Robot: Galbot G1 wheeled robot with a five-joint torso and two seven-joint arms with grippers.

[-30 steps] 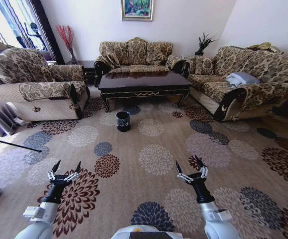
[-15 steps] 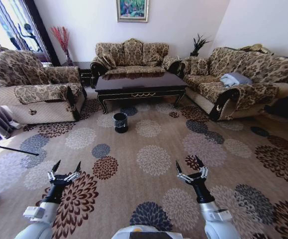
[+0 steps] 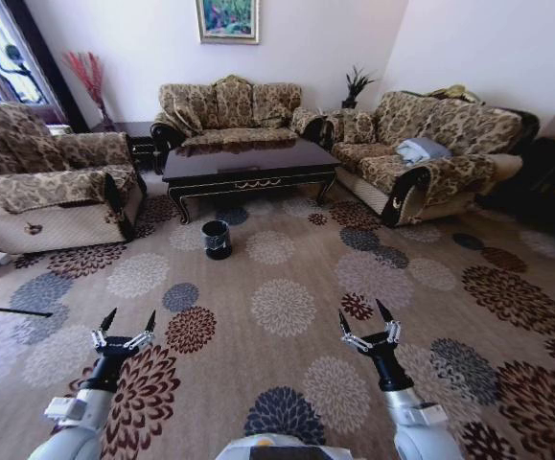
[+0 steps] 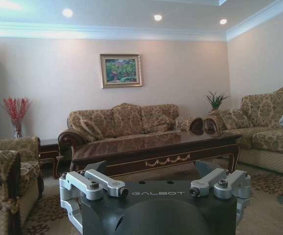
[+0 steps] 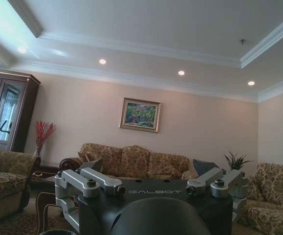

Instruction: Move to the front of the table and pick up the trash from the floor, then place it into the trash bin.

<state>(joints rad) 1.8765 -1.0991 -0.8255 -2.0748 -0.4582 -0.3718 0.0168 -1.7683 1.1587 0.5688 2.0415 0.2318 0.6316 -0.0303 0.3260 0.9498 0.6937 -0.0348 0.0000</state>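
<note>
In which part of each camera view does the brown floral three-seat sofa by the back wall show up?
Head view: the brown floral three-seat sofa is at the top centre, behind the glossy dark coffee table.
Left wrist view: the sofa stands against the far wall, beyond the table.
Right wrist view: the sofa is against the far wall.
Shared landmark: the framed landscape painting hangs directly above it.

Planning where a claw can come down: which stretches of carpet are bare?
Bare carpet runs from both open claws, left and right, up to the trash bin. Tighter: the strip between the table and the sofas.
</note>
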